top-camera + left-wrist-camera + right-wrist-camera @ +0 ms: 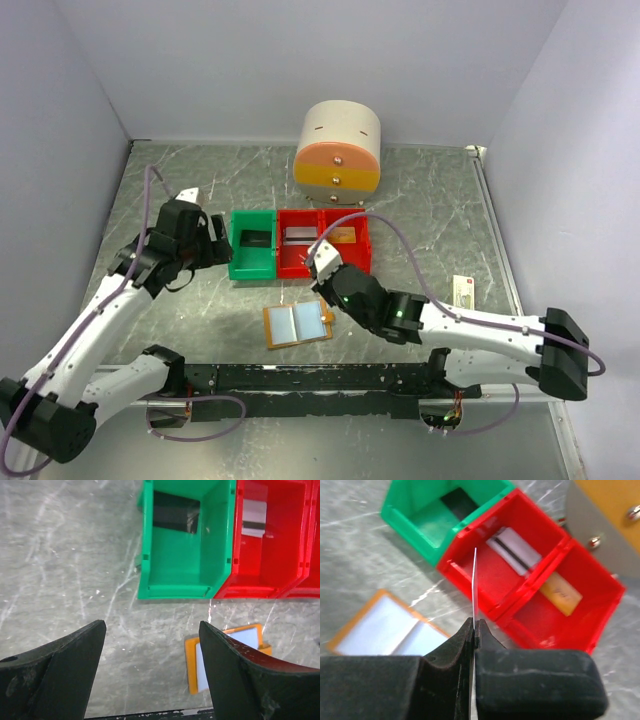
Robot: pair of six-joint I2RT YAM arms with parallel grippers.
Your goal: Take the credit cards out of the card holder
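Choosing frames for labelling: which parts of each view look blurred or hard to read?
Right wrist view: the right gripper fills the foreground out of focus, and its pinched card shows edge-on as a thin pale line. Left wrist view: the open left gripper is dark and soft; the green bin is sharp. Top view: even light, faint shadows.

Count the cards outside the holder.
5: dark card in the green bin, striped grey card in the middle bin, gold card in the end bin, thin card edge-on in the right jaws, card loose on the table at the right. Holder may hide more.
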